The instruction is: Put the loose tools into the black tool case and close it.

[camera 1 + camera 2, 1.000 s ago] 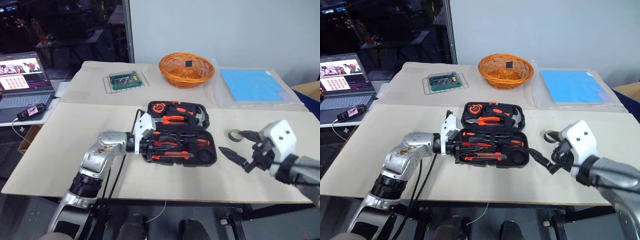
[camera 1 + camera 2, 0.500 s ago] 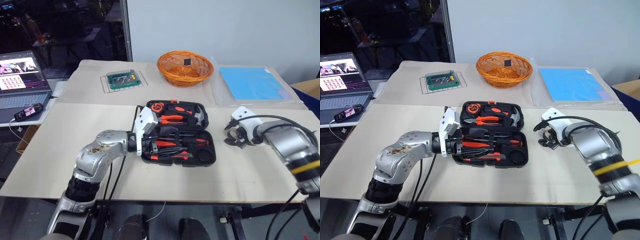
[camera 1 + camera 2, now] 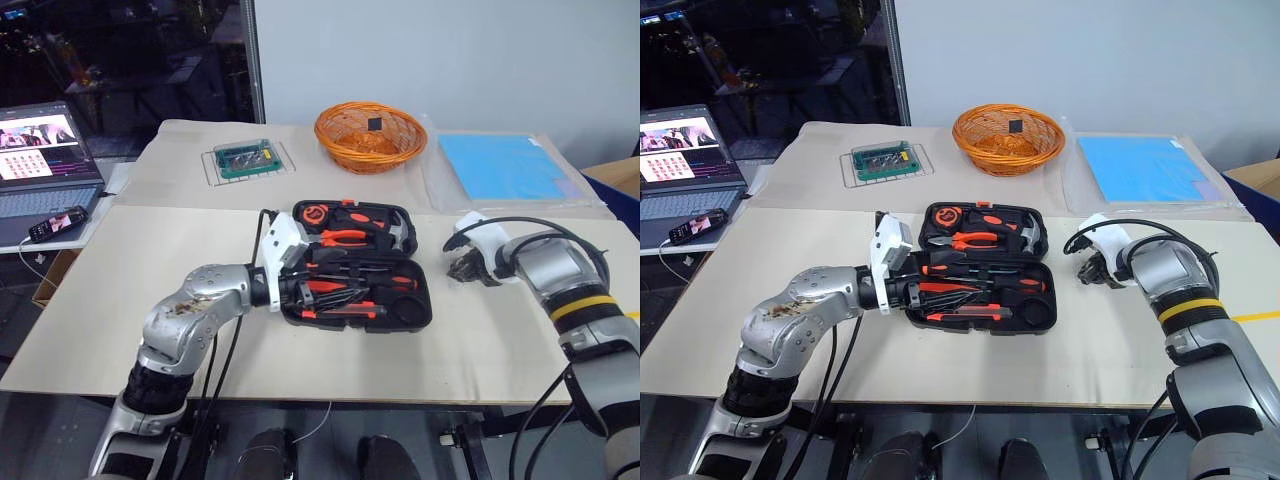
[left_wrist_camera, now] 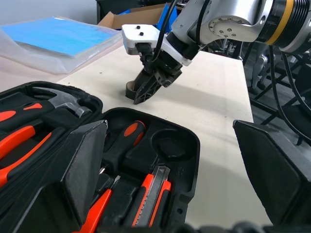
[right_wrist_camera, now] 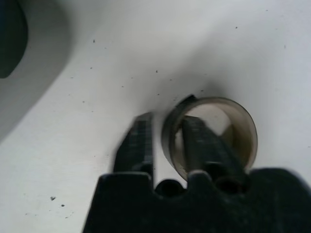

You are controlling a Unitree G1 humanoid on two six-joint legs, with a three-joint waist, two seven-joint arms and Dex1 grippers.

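Your right pincer [image 3: 466, 268] is closing on the small beige tape roll [image 5: 210, 136]: one finger inside the ring, one outside, not yet pinching the wall. The roll sits flat on the pale worktop [image 3: 180, 260], centre-right of the head frame, just right of the black moulded-plastic clamshell tool case [image 3: 356, 268] and apart from it.

Step in hand, as I read it: lift the roll and carry it to the case.
- The bite will be on one side of the ring only, so expect the roll to swing or tilt. Lift straight up first and check it hangs steady before you traverse.
- The empty round recess [image 4: 167, 145] in the near-right corner of the case looks like the roll's seat. Come in from above and lower the roll flat into it.
- Release only once the roll is down inside the recess; a tilted roll may stop the lid shutting.

Your left pincer [image 3: 908, 291], fingers wide apart and holding nothing, hovers at the case's left end. Keep it off the lid until the roll is in.

The roll: a thin-walled ring, beige to tan, darker on the outer face, open centre. Light and slightly springy, I'd guess.

Case lies open, orange-and-black tools in its recesses. Closing not yet started.
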